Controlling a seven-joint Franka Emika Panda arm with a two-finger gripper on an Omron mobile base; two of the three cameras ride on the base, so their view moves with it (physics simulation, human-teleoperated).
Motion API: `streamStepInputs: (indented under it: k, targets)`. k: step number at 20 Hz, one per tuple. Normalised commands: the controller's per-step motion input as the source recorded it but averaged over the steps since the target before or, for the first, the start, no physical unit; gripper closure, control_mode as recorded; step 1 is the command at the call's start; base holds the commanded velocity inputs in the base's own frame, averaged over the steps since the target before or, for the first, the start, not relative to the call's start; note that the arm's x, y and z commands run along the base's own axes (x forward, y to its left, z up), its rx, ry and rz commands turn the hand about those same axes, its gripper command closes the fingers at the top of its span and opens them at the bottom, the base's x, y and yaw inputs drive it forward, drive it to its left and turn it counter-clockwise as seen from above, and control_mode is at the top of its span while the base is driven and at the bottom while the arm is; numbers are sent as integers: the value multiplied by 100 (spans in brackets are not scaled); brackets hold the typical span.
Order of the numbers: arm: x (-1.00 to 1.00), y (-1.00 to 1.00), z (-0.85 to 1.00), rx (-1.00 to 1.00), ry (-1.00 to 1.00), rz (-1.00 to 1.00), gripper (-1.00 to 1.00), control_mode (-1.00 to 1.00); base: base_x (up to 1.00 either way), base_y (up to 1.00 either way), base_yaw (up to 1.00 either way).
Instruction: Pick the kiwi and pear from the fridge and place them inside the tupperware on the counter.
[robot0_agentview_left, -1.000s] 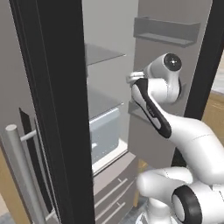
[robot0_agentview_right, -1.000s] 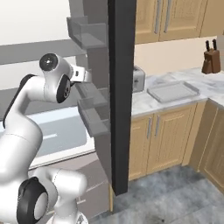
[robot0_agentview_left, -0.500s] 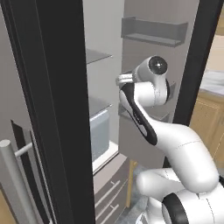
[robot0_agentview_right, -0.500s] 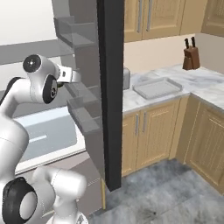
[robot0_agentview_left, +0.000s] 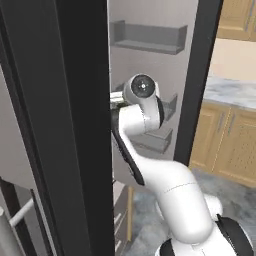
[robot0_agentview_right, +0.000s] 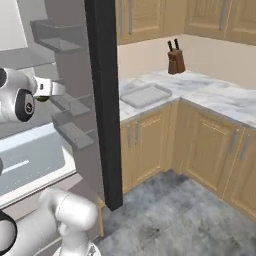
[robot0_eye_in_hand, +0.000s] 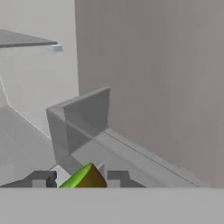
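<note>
- In your hand view the gripper is clenched on the kiwi: the bright green fruit sits wedged between the two dark fingertips, its lower right side brownish.
- Past the kiwi you look at a grey door bin of the fridge, with the pale inner wall behind it and a thin shelf edge at the upper left.
- In your right base view the hand reaches out beside the dark door edge, level with the door bins; a sliver of green shows just under the wrist.
- In your left base view the arm rises from the lower right and bends toward the fridge, its hand hidden behind the black door frame.
- The tupperware lies flat on the counter, right of the fridge door, well apart from the gripper.
- A knife block stands farther back on the counter, near the wall.
- You cannot tell where the pear is.
</note>
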Motion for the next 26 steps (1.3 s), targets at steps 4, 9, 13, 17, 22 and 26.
streamStepInputs:
  k: [4, 9, 13, 17, 22, 26]
  targets:
    - [0, 0, 0, 0, 0, 0, 100, 100, -68, 0, -62]
    - [0, 0, 0, 0, 0, 0, 100, 100, -70, 0, -64]
    - [0, 0, 0, 0, 0, 0, 100, 100, -76, -5, -61]
    - [0, 0, 0, 0, 0, 0, 100, 100, -69, -25, -58]
    - [0, 0, 0, 0, 0, 0, 100, 100, -49, -17, -52]
    - [0, 0, 0, 0, 0, 0, 100, 100, 16, 17, -26]
